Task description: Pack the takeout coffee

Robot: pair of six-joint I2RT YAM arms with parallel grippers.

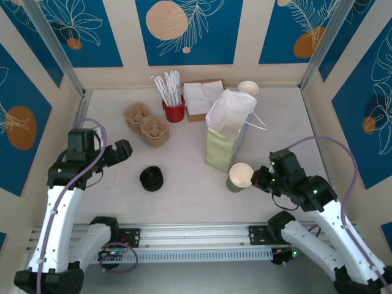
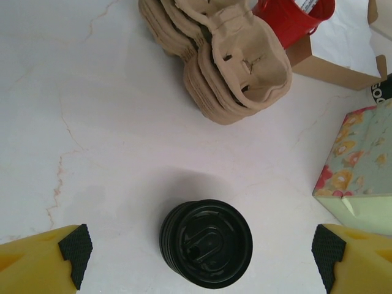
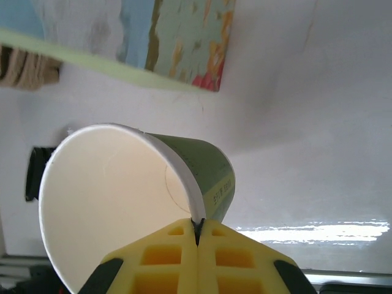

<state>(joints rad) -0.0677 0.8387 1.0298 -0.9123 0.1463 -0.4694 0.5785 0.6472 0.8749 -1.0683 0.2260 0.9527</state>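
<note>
Table (image 1: 190, 202) pale and veined, walled on three sides by blue and cream panels. Right gripper (image 1: 261, 179) is clenched on the takeout coffee cup (image 1: 239, 176): its yellow fingers (image 3: 165, 245) are pinched together over the rim, one inside the wall and one outside. The cup has olive-green sides and a white interior, with its mouth open and tipped toward the right arm. Whether its base touches the table cannot be told. It is held just beside the near right corner of the paper bag (image 1: 219, 152). The bag is pale green with a floral side panel and stands upright mid-table, with white tissue (image 1: 231, 109) rising from its mouth. Left gripper (image 1: 124, 149) is released, its fingers (image 2: 75, 250) spread wide with nothing between them. It hangs above the left side of the table, pointed down toward the stack of black lids (image 1: 152, 178). That stack rests on the table apart from both fingers and well left of the cup. Behind it lies a stack of brown pulp cup carriers (image 1: 147, 126). Further back, a red holder (image 1: 174, 113) full of white wrapped straws stands just beside a cardboard box of white napkins (image 1: 201, 98). A white paper cup (image 1: 248, 88) stands near the back wall, behind the bag.
</note>
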